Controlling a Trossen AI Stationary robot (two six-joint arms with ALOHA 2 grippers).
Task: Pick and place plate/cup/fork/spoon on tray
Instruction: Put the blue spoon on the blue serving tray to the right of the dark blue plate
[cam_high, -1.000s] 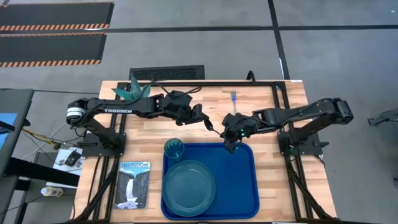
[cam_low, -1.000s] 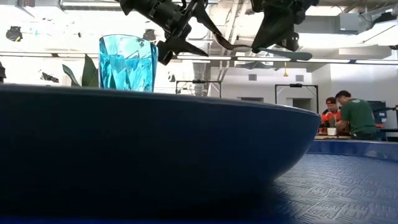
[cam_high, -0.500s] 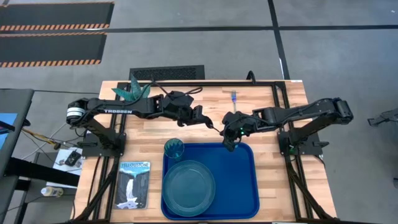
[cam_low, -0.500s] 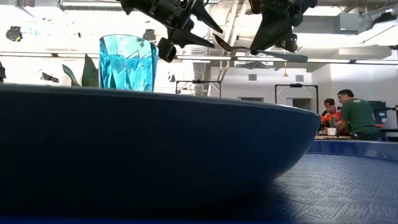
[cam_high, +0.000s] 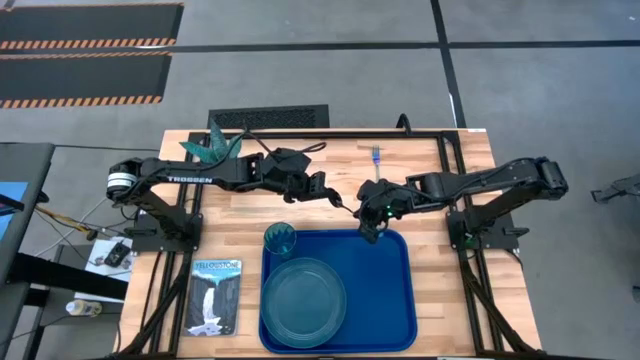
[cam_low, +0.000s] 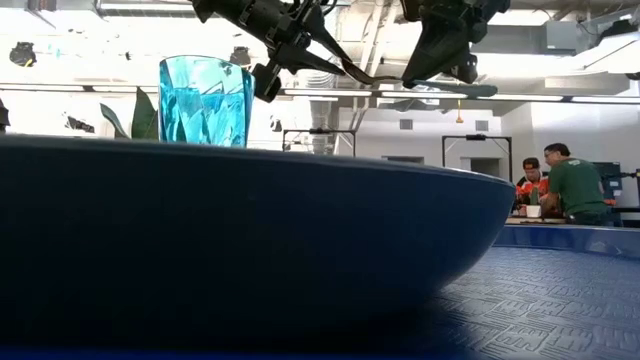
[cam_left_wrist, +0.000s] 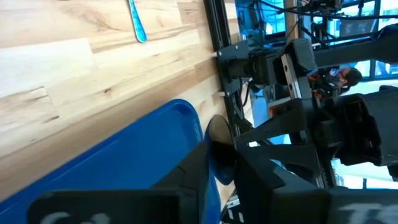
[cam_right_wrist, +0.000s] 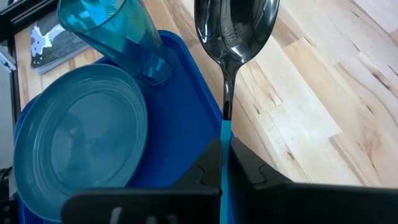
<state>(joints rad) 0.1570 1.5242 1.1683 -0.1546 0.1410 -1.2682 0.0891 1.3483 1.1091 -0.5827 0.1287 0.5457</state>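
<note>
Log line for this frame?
right gripper: shut on spoon, over tray far edge | left gripper: closing on spoon's bowl | plate, cup: on tray | fork: on table

Plate and cup on tray

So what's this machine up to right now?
It is passing the spoon from its right hand to its left. The plate and cup already sit on the blue tray. The right hand holds the spoon by its handle, above the tray's far edge. The left hand is closing on the spoon's bowl. The fork still lies on the wood.
</note>
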